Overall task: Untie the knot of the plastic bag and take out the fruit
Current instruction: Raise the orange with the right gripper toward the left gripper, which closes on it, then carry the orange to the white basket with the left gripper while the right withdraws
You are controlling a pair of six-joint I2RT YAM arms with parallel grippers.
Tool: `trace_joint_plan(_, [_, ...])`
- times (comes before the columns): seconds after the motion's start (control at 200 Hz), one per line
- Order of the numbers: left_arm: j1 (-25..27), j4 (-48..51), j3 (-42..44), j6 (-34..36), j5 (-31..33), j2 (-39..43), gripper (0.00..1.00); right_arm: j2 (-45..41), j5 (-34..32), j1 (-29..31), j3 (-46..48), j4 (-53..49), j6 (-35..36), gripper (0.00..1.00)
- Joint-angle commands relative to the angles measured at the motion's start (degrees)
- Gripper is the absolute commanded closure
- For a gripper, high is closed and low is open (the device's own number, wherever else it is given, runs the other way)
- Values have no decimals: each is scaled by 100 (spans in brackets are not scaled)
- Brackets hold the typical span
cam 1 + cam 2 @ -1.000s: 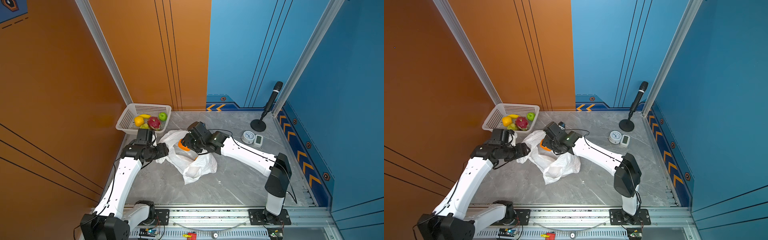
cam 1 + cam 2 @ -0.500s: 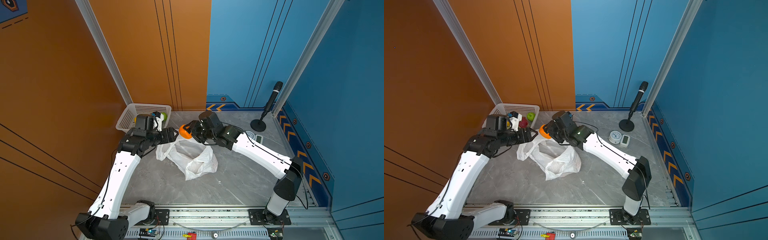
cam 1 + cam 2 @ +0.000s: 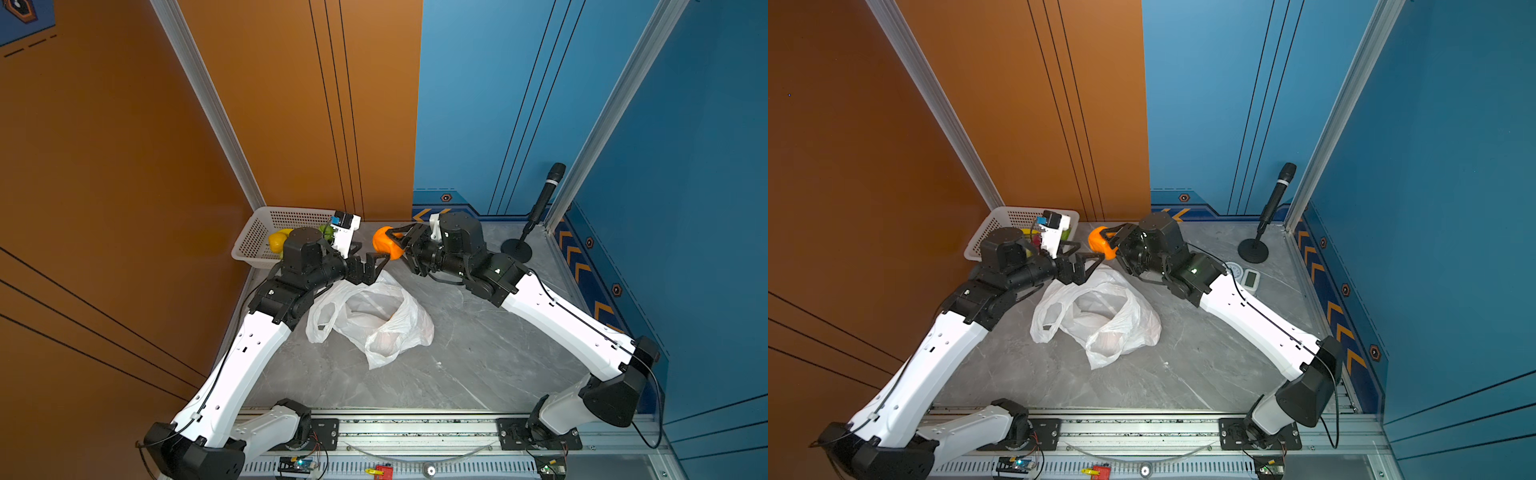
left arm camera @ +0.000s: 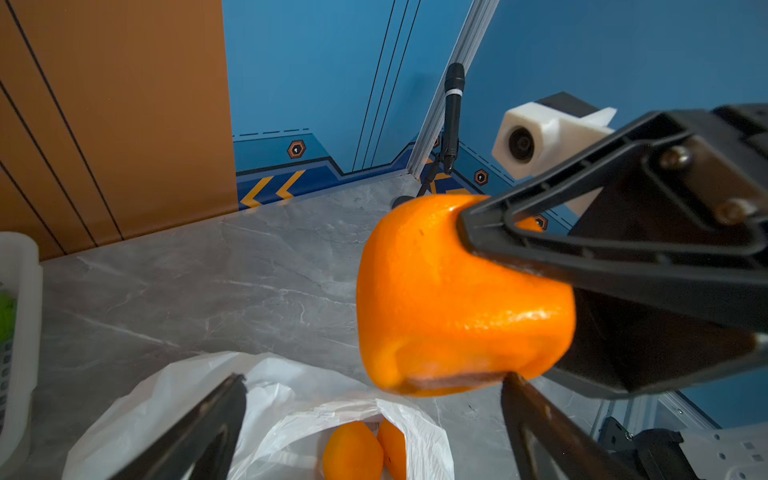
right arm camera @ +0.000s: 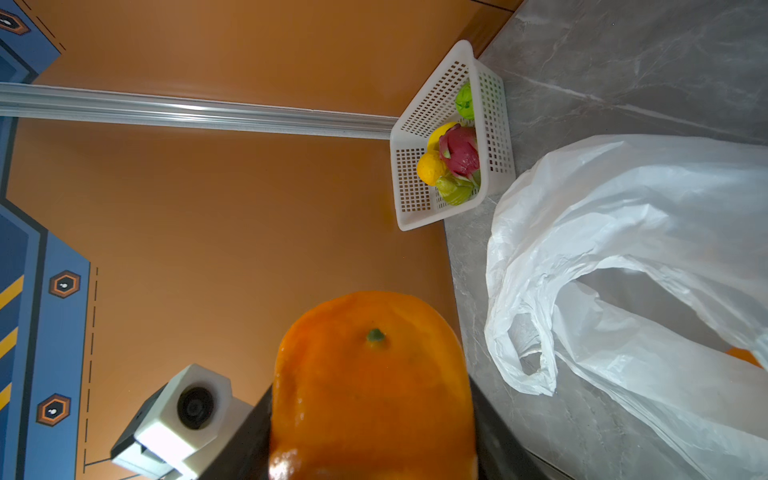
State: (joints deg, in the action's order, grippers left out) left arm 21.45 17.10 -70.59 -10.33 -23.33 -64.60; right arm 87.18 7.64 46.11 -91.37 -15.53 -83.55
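The white plastic bag (image 3: 374,320) (image 3: 1100,320) lies untied on the grey table, its mouth open and a handle loop (image 3: 322,320) loose; the knot is not in view. Two orange fruit (image 4: 353,453) rest inside it. My right gripper (image 3: 392,246) (image 5: 374,415) is shut on another orange fruit (image 3: 383,245) (image 3: 1098,241) (image 4: 449,299) (image 5: 374,386), held in the air behind the bag. My left gripper (image 3: 372,253) (image 3: 1090,253) (image 4: 374,380) is open just under that orange, one fingertip (image 4: 509,380) close to its underside; I cannot tell whether they touch.
A white mesh basket (image 3: 253,237) (image 5: 494,124) in the back left corner holds a dragon fruit (image 5: 459,151), a yellow fruit (image 5: 430,168) and green ones. A microphone on a stand (image 3: 540,203), a small clock (image 3: 1235,270) and a white device (image 3: 1252,278) stand at the back right. Walls close the back and sides.
My right gripper lifted the orange out of the bag and carried it back and up. My left gripper let go of the bag, rose beside the orange and opened wider. The bag settled.
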Motion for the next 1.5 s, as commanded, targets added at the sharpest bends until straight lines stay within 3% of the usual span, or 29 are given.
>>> trace_joint_plan(0.0, [101, -1099, 40, -160, -335, -128, 3, -158, 120, 73, 248, 336, -256, 48])
trace_joint_plan(0.305, [445, -1085, -356, -121, -515, -609, 4, -297, 45, 101, 396, 529, -337, 47])
trace_joint_plan(0.536, [771, -1164, -338, 553, -748, -590, 1, -456, -137, 9, 621, 543, -382, 47])
trace_joint_plan(0.831, [795, -1111, -410, 334, -57, -748, 0, -547, -184, -48, 757, 628, -414, 48])
trace_joint_plan(0.951, [791, -1349, -389, 109, 261, -807, 12, -491, -168, 24, 753, 682, -467, 48])
trace_joint_plan(1.001, [791, -1400, -400, 59, 369, -832, 25, -470, -172, 46, 762, 704, -484, 48])
trace_joint_plan(1.091, [770, -1439, -405, 6, 454, -865, 38, -446, -183, 63, 783, 745, -522, 47])
trace_joint_plan(1.211, [740, -1434, -434, -85, 499, -865, 46, -461, -223, 41, 781, 741, -528, 37])
trace_joint_plan(1.372, [550, -1139, -632, -262, 631, -921, 47, -618, -418, -46, 790, 470, -298, 12])
trace_joint_plan(1.497, [240, -820, -864, -442, 845, -1026, 49, -849, -547, -152, 1034, 439, -146, 4])
